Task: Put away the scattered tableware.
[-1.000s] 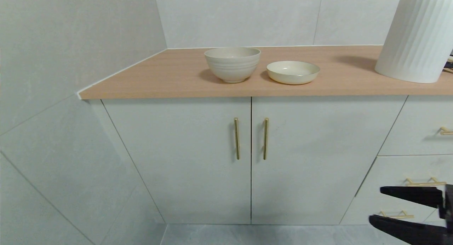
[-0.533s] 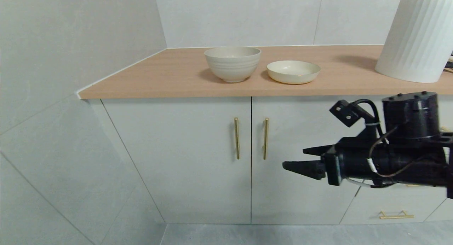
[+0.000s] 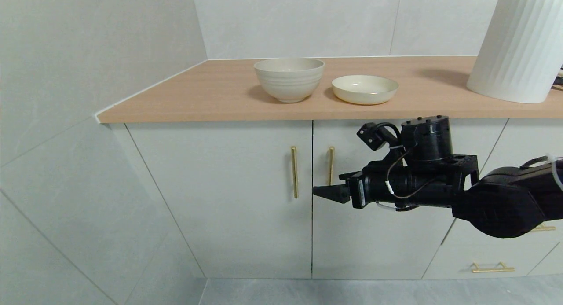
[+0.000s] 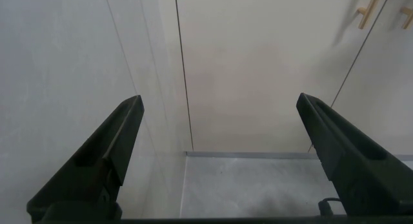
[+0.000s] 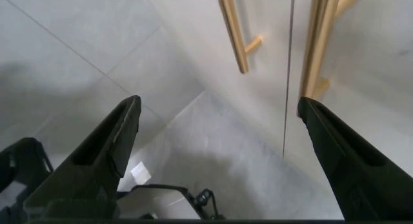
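The way inside is being blocked by two shut cupboard doors (image 3: 228,199). Free room is being left in front of the doors, around their handles (image 3: 294,173).

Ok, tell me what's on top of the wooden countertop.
On the countertop stand a deep bowl, a shallow dish beside it, not touching, and a ribbed white object at the right. The bowl's wall hides most of its inside.

The right gripper (image 5: 218,106), black fingers (image 5: 106,156) spread wide, faces two pale cabinet doors (image 5: 264,88) above a grey floor (image 5: 219,161), with one gold handle (image 5: 233,31) and a second gold handle (image 5: 318,46) flanking the seam between them.
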Motion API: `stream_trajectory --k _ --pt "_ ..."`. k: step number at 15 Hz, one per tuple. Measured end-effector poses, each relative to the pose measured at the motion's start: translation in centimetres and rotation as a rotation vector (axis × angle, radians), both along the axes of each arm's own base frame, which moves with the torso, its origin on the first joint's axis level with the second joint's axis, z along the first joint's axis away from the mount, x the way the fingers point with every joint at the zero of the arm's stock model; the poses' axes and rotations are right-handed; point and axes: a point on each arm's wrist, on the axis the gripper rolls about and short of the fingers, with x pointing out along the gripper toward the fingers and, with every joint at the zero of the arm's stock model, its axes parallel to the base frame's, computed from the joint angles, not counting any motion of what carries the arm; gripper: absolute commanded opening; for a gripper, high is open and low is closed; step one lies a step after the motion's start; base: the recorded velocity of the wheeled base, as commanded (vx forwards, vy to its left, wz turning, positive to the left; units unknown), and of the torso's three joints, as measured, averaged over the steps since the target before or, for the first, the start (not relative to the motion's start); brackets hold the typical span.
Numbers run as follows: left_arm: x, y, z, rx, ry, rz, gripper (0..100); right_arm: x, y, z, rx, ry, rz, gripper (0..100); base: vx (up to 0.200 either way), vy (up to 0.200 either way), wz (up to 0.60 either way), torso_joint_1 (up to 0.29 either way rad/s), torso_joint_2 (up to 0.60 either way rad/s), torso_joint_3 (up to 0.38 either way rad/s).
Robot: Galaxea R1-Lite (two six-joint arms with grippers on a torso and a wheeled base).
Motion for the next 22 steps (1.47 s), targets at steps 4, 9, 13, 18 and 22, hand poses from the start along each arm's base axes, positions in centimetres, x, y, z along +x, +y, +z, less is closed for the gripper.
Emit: stream_trajectory --k 4,9,13,18,22 --pt "0.0 0.0 0.0 0.000 0.000 0.000 100 1.3 0.5 -0.9 0.009 -0.042 -0.049 100 0.000 0.000 0.00 0.000 0.00 0.000" --pt "0.0 0.0 0.0 0.000 0.000 0.000 100 2.9 1.1 -2.7 0.050 -0.058 -0.108 100 0.000 0.000 0.00 0.000 0.00 0.000" --pt "0.0 0.0 0.0 -0.001 0.000 0.000 100 3.3 1.4 -2.8 0.089 -0.017 -0.120 100 0.000 0.000 0.00 0.000 0.00 0.000" --pt "0.0 0.0 0.0 -0.001 0.000 0.001 100 3.7 1.7 -2.6 0.138 0.022 -0.128 100 0.000 0.000 0.00 0.000 0.00 0.000" --pt "0.0 0.0 0.0 -0.001 0.000 0.000 100 3.4 2.5 -2.5 0.158 0.008 -0.110 100 0.000 0.000 0.00 0.000 0.00 0.000"
